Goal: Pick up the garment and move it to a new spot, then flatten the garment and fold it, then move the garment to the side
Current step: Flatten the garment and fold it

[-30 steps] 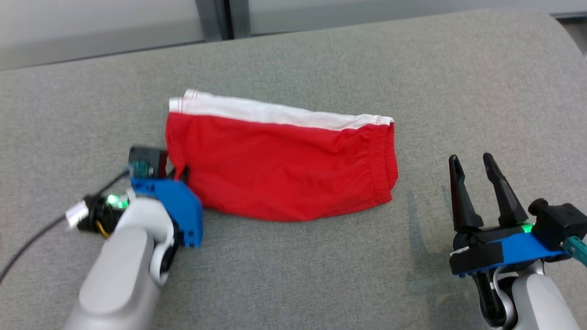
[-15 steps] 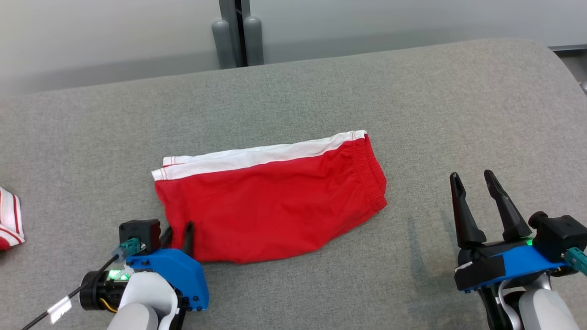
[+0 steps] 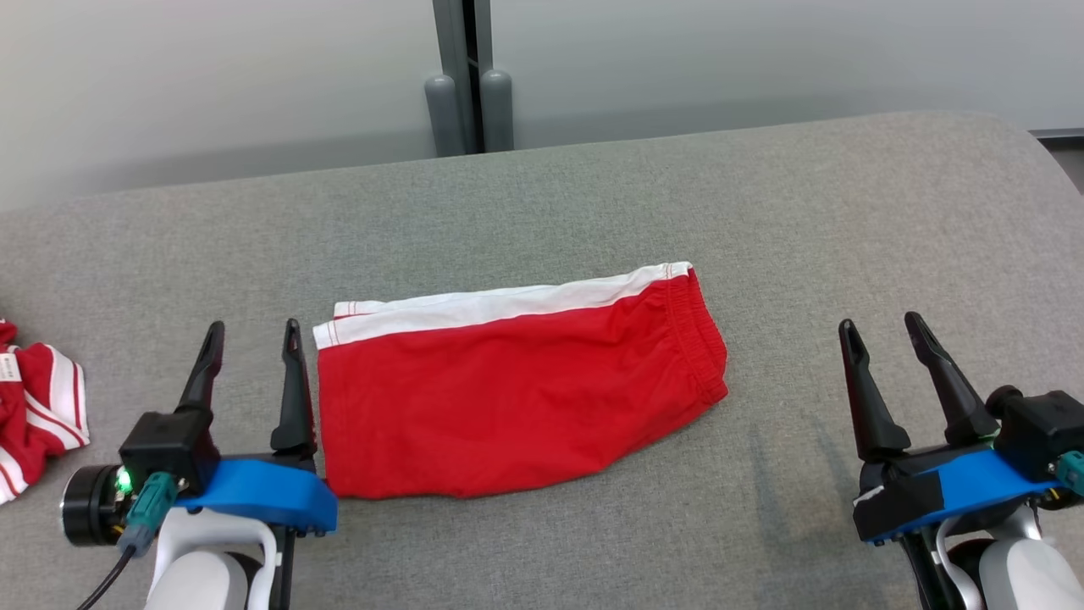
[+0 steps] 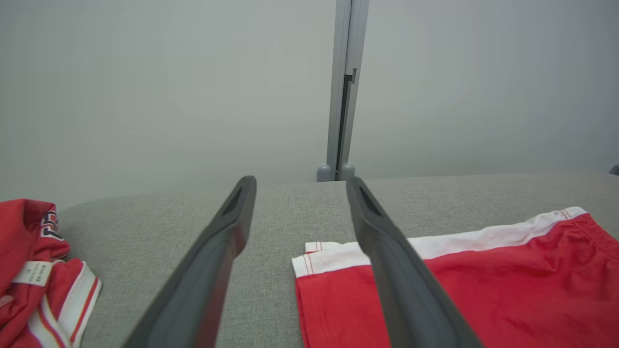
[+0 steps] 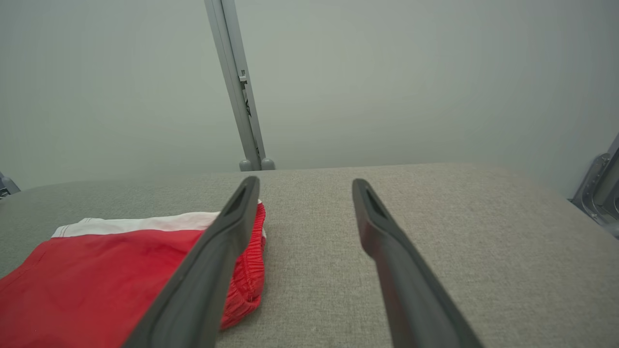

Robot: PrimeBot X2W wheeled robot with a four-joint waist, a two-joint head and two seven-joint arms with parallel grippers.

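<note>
Well, at the far left lies a crumpled red-and-white striped cloth (image 3: 42, 415). Next the left gripper (image 3: 254, 326) — jaws spread wide, holding nothing — stands just beside the garment (image 3: 508, 407): red shorts folded flat, a white band along the far edge, gathered waistband at the right, lying mid-worktop (image 3: 762, 195). Well apart, the right gripper (image 3: 879, 324) has its jaws spread too, empty.

Parted fingers (image 4: 213, 261) frame the grey surface (image 4: 271, 217) (red shorts (image 4: 508, 290) lie right).

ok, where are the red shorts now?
Head view: red shorts lie centre on the grey surface, just beside the left gripper, well clear of the right gripper.
</note>
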